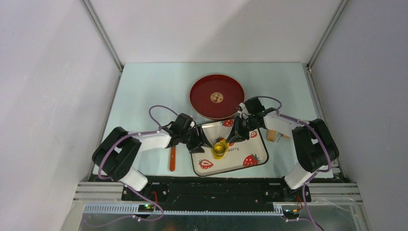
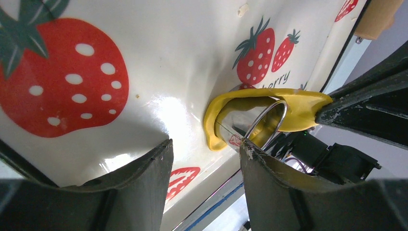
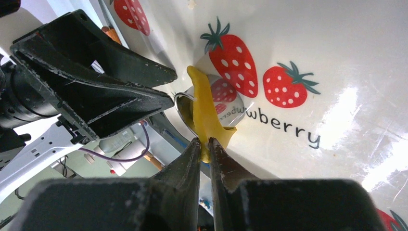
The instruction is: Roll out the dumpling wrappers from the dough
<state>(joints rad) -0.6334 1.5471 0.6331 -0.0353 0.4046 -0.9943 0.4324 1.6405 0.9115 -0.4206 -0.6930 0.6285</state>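
The yellow dough (image 1: 219, 148) is a thin ragged band draped round a shiny metal ring cutter (image 1: 220, 152) on the strawberry-print tray (image 1: 250, 144). My right gripper (image 3: 204, 140) is shut on one end of the band (image 3: 204, 108) and holds it up off the tray. In the left wrist view the band (image 2: 226, 108) curls round the cutter (image 2: 267, 122). My left gripper (image 2: 206, 144) is open, its right fingertip against the cutter's rim, with nothing between the jaws. In the top view, left gripper (image 1: 201, 143) and right gripper (image 1: 232, 138) flank the cutter. No cut-out wrappers show.
A red plate (image 1: 202, 96) with a gold-brown emblem stands just behind the tray. An orange-brown stick (image 1: 172, 159) lies on the table left of the tray. A wooden piece (image 1: 272, 135) lies at the tray's right edge, under the right arm.
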